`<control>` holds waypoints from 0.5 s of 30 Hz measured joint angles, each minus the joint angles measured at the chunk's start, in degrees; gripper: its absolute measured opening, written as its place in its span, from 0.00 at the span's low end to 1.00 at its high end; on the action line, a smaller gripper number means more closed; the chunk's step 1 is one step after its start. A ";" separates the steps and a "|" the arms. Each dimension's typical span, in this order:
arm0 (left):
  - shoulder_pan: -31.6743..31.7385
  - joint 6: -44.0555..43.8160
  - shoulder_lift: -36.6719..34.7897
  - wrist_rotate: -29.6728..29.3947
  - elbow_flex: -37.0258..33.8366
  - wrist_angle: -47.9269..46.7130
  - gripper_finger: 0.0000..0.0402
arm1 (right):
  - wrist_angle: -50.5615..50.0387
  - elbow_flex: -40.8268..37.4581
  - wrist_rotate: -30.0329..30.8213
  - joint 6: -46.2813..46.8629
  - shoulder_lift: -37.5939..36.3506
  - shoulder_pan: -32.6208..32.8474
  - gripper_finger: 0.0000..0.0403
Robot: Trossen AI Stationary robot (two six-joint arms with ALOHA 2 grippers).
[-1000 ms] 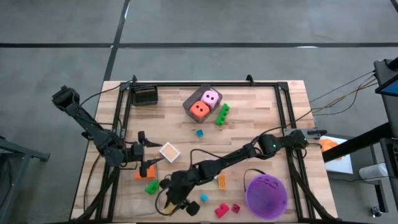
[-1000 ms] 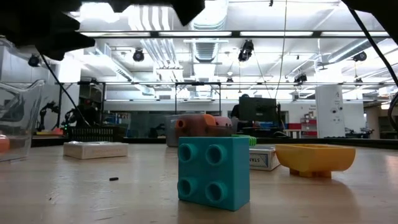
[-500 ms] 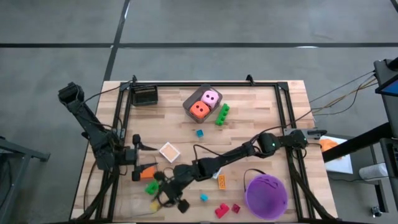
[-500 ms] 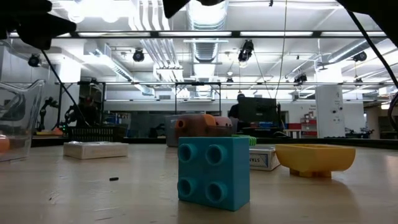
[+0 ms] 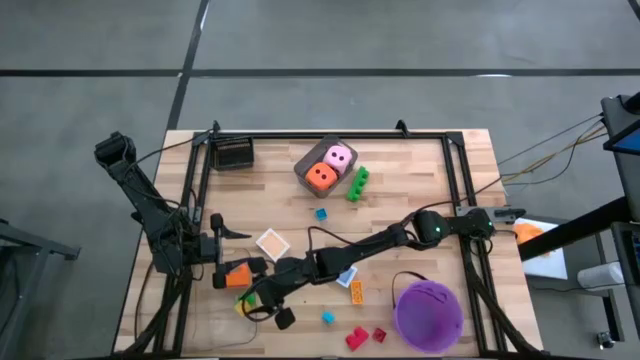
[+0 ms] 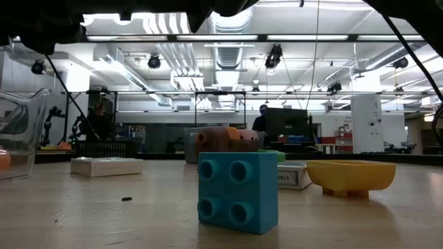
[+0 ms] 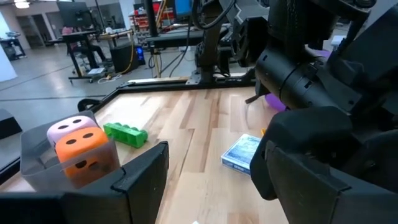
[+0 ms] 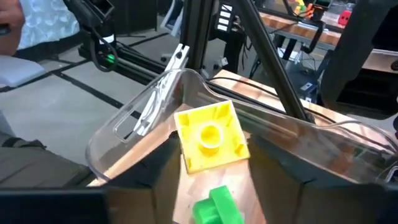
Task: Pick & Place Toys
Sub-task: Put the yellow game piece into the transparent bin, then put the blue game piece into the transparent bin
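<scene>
Release of a small yellow plastic brick [image 8: 210, 136] over the clear plastic tray [image 8: 134, 118]
Right gripper [image 5: 262, 300], lower left of the high view, hung fingers parted above it, brick seemingly just freed; left gripper [image 5: 232, 262] waited open beside

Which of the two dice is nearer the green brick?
The pink die. It sits beside the green brick; the orange die lies farther from it, toward the table's left side.

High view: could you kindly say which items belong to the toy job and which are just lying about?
Job: pink die, orange die, green brick, teal brick, red bricks, orange brick.
Lying about: purple bucket, black box, blue flat box, grey bin.
</scene>
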 joint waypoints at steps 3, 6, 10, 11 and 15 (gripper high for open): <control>0.04 0.00 0.00 0.00 0.00 0.01 0.68 | 0.00 0.00 0.11 0.00 0.02 -0.02 0.60; 0.04 -0.02 0.00 -0.01 -0.01 0.00 0.68 | -0.04 0.00 0.11 -0.02 0.02 -0.04 0.72; 0.04 -0.02 0.00 0.00 -0.02 0.00 0.68 | -0.50 0.00 0.14 -0.02 0.02 -0.04 0.83; 0.04 -0.02 0.00 0.00 -0.02 0.00 0.68 | -0.61 0.00 0.11 -0.02 0.02 -0.04 0.85; 0.04 -0.04 0.02 0.01 -0.02 0.00 0.68 | -0.74 0.00 0.11 -0.36 0.00 0.09 0.87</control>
